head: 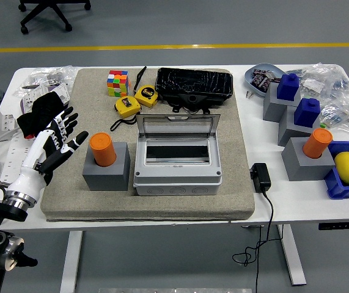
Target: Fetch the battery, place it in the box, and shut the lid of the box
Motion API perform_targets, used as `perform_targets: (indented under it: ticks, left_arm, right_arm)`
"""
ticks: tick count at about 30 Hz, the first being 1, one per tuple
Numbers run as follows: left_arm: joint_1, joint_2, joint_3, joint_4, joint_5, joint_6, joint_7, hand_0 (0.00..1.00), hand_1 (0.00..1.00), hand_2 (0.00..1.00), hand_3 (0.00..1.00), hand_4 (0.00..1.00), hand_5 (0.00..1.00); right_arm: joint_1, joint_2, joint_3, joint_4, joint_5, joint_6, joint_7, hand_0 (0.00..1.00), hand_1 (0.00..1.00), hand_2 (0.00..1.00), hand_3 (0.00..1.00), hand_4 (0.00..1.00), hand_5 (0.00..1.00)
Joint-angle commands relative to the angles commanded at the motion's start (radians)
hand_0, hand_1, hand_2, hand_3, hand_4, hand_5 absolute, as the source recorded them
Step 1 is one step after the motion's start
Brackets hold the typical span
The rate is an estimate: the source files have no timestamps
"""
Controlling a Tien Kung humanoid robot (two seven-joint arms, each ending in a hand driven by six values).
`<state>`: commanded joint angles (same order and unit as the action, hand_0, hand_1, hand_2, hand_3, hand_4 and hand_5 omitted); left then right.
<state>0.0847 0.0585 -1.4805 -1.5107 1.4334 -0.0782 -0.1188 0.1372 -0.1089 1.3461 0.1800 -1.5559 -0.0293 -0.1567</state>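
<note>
A: We log the left hand point(52, 143) over the left edge of the beige mat point(162, 204), fingers spread and holding nothing. It sits just left of the orange battery point(102, 149), not touching it.

B: Agreed. We see the battery standing upright in the grey holder block point(106, 173), on the mat's left half.

A: The grey box point(177, 168) is just right of that block. Its clear lid point(178, 126) is raised, tilted back, and the inside shows a dark slot.

B: Behind the box we note a black case point(194, 83), two yellow tape measures point(136, 101) and a colour cube point(117, 82), all on the mat.

A: Off the mat to the right: a black adapter point(260, 177) with its cable hanging over the table's point(284, 204) near edge, grey blocks carrying blue pieces point(299, 101), and a second orange cylinder point(317, 143) on its own grey block.

B: We also note a lemon point(348, 166) in a blue bin point(339, 183) at the far right, and a white power strip point(12, 152) at the left under the arm. The right hand does not appear in our view.
</note>
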Motion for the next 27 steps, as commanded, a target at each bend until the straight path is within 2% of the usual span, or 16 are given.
perform_targets:
  ticks: [4, 5, 6, 9, 10, 11, 18, 22, 27]
  left_arm:
    - [-0.009, -0.001, 0.017, 0.012, -0.010, 0.013, -0.005, 0.998, 0.998, 0.998, 0.998, 0.998, 0.517]
    - [-0.011, -0.001, 0.021, 0.014, -0.013, 0.015, -0.007, 0.998, 0.998, 0.947, 0.920, 0.998, 0.536]
    - [-0.012, -0.001, 0.026, 0.016, -0.016, 0.019, -0.007, 0.998, 0.998, 0.947, 0.920, 0.998, 0.536]
    - [-0.014, -0.001, 0.030, 0.021, -0.022, 0.022, -0.007, 0.998, 0.998, 0.947, 0.920, 0.998, 0.536]
    - [-0.015, -0.001, 0.031, 0.021, -0.021, 0.022, -0.007, 0.998, 0.998, 0.947, 0.920, 0.998, 0.536]
    - [-0.016, -0.001, 0.031, 0.020, -0.021, 0.022, -0.007, 0.995, 0.981, 0.926, 0.907, 0.998, 0.542]
    - [-0.018, 0.001, 0.038, 0.021, -0.012, 0.027, -0.008, 0.990, 0.979, 0.927, 0.912, 0.998, 0.537]
    - [-0.016, 0.001, 0.038, 0.028, 0.002, 0.030, -0.009, 0.990, 0.979, 0.927, 0.912, 0.998, 0.537]
    - [-0.011, -0.001, 0.040, 0.035, 0.015, 0.027, -0.008, 0.984, 0.973, 0.920, 0.904, 0.998, 0.518]
  right_arm:
    - [-0.004, 0.004, 0.065, 0.000, 0.028, -0.007, 0.053, 0.670, 0.547, 0.514, 0.419, 0.828, 0.490]
    - [-0.005, 0.006, 0.084, 0.000, 0.055, -0.027, 0.079, 0.802, 0.747, 0.762, 0.795, 0.998, 0.946]
    - [-0.006, 0.008, 0.095, 0.000, 0.093, -0.050, 0.106, 0.802, 0.747, 0.762, 0.795, 0.998, 0.946]
    - [-0.009, 0.011, 0.112, 0.000, 0.196, -0.072, 0.151, 0.802, 0.747, 0.762, 0.795, 0.998, 0.946]
    - [-0.009, 0.011, 0.118, 0.000, 0.226, -0.071, 0.157, 0.802, 0.747, 0.762, 0.795, 0.998, 0.946]
    - [-0.008, 0.010, 0.122, 0.000, 0.258, -0.068, 0.162, 0.872, 0.838, 0.825, 0.878, 0.998, 0.998]
    - [-0.011, 0.006, 0.109, 0.000, 0.449, -0.030, 0.170, 0.897, 0.861, 0.839, 0.883, 0.998, 0.998]
    - [-0.012, 0.006, 0.091, 0.000, 0.495, -0.018, 0.166, 0.897, 0.861, 0.839, 0.883, 0.998, 0.998]
    - [-0.011, 0.008, 0.086, 0.000, 0.487, -0.016, 0.160, 0.894, 0.860, 0.831, 0.868, 0.998, 0.998]
